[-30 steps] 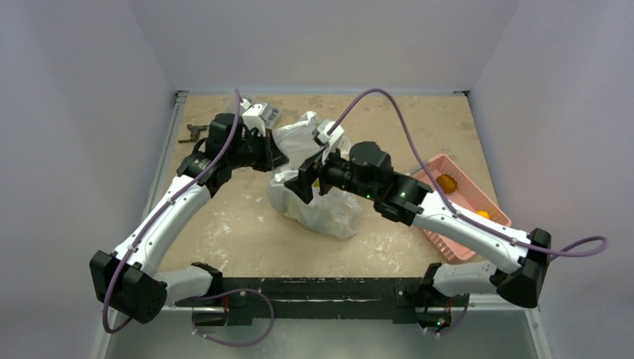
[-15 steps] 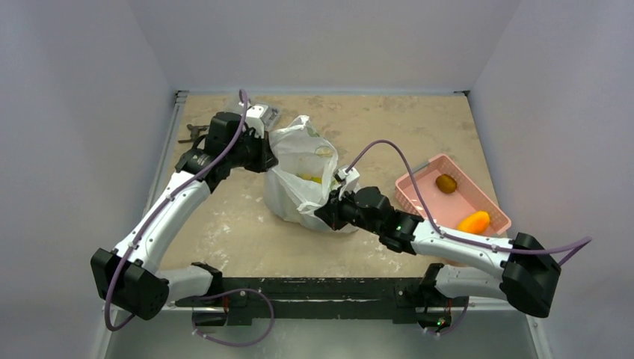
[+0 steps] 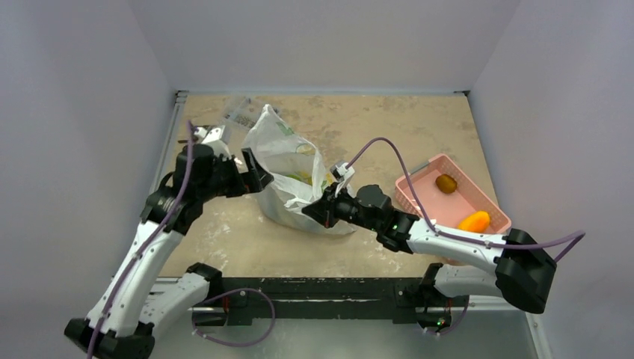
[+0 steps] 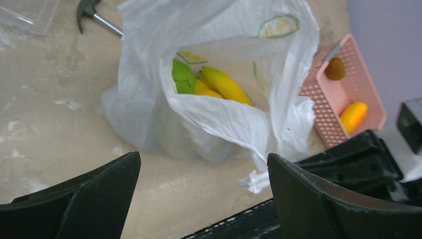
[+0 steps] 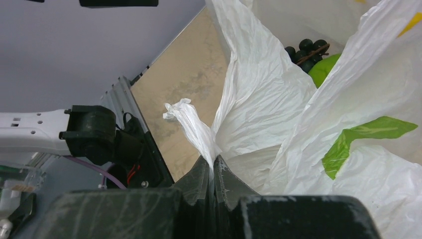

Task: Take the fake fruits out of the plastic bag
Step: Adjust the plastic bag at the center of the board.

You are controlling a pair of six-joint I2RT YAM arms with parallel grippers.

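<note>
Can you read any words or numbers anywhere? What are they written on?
No words or numbers can be read in any view.
The bag has only printed green and yellow shapes, no letters.
The basket shows no label.

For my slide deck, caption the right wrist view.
Right gripper shut on the plastic bag, grape bunch inside.

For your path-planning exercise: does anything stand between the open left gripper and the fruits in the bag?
Nothing solid. The banana and green fruit show through the bag's open mouth; only its near lip sags just below them, facing the left gripper.
</note>
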